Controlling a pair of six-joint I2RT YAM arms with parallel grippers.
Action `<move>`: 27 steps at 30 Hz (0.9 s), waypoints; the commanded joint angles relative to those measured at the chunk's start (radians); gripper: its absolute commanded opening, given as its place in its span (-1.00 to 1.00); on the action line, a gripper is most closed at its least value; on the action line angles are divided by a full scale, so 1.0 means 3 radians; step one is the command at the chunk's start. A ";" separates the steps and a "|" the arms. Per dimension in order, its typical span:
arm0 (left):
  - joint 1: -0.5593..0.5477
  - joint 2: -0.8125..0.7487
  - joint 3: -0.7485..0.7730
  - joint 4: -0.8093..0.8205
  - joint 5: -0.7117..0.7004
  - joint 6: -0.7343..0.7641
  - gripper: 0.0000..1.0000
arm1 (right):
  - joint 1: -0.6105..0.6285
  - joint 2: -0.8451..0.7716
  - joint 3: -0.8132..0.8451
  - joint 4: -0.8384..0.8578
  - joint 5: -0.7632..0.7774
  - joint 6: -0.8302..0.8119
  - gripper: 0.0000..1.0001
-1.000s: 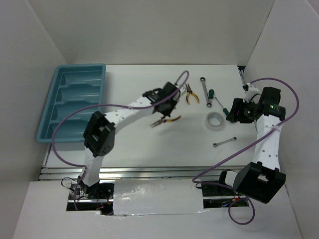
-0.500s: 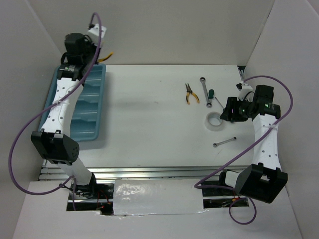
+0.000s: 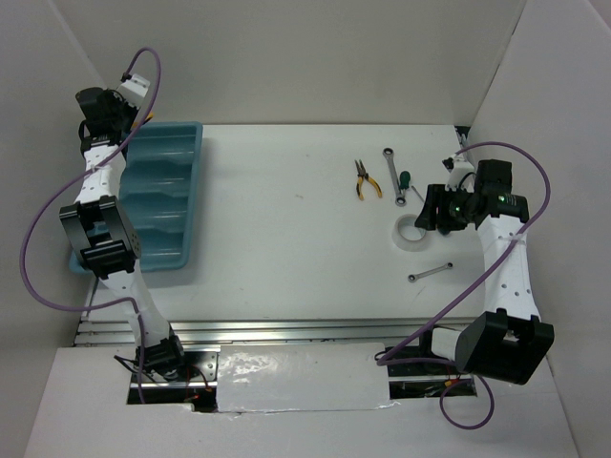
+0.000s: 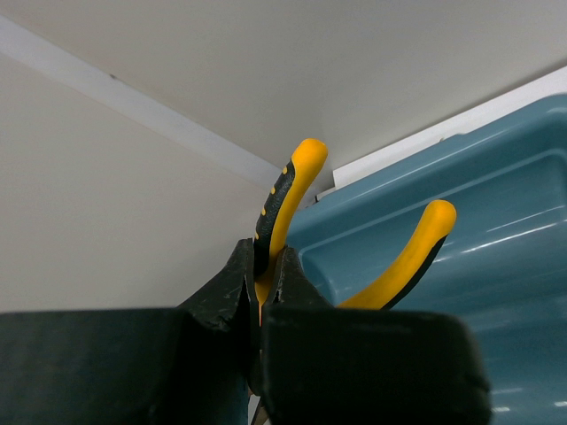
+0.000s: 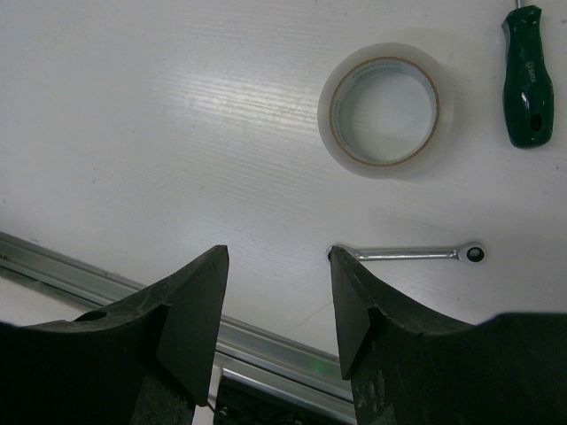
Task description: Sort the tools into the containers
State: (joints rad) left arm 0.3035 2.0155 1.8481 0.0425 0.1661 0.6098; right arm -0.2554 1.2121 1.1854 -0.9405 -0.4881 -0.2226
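My left gripper [image 3: 107, 107] is shut on one handle of yellow-orange pliers [image 4: 292, 190] and holds them above the far left corner of the light blue tray [image 3: 164, 191]. The pliers' second handle [image 4: 409, 255] hangs free over the tray [image 4: 505, 204]. My right gripper [image 3: 430, 214] is open and empty, above the table beside the white tape ring [image 3: 401, 232]. In the right wrist view the ring [image 5: 383, 170] lies beyond the fingertips and a slim silver wrench [image 5: 407, 254] lies by the right fingertip [image 5: 350, 283]. The green-handled screwdriver [image 5: 527, 75] lies at the top right.
Second pliers [image 3: 366, 181], another wrench [image 3: 393, 167] and the screwdriver [image 3: 405, 181] lie at the far right of the table. The near wrench [image 3: 431, 272] lies right of centre. White walls enclose the table on three sides. A metal rail [image 5: 266, 345] runs along the near edge.
My left arm has carried the pliers from the middle of the table to the tray, then further left to its far corner. My right gripper has shifted slightly left by the tape ring.
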 commanded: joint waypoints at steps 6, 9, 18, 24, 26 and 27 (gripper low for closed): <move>0.0011 0.0256 -0.0167 0.1192 0.0781 0.0580 -1.00 | 0.0115 0.0111 0.0011 0.0164 0.0093 0.0108 0.16; -0.0030 0.0460 -0.0106 0.1163 0.0771 0.0692 -1.00 | 0.0135 0.0142 0.0006 0.0159 0.0103 0.0118 0.16; -0.0122 0.0854 0.0093 0.1244 0.0577 0.0744 -0.77 | 0.0151 0.0214 0.0011 0.0134 0.0108 0.0098 0.16; -0.0137 0.0916 0.0139 0.1203 0.0535 0.0683 -0.38 | 0.0176 0.0296 0.0011 0.0175 0.0067 0.0108 0.16; -0.0127 0.0911 0.0165 0.1183 0.0515 0.0642 -0.28 | 0.0187 0.0321 0.0016 0.0190 0.0067 0.0108 0.17; -0.0127 0.0890 0.0165 0.1183 0.0520 0.0611 -0.25 | 0.0187 0.0321 0.0027 0.0180 0.0062 0.0108 0.17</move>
State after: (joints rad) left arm 0.2611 2.3028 1.8297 0.3008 0.3069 0.8032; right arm -0.2100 1.3064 1.1854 -0.9272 -0.4599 -0.1982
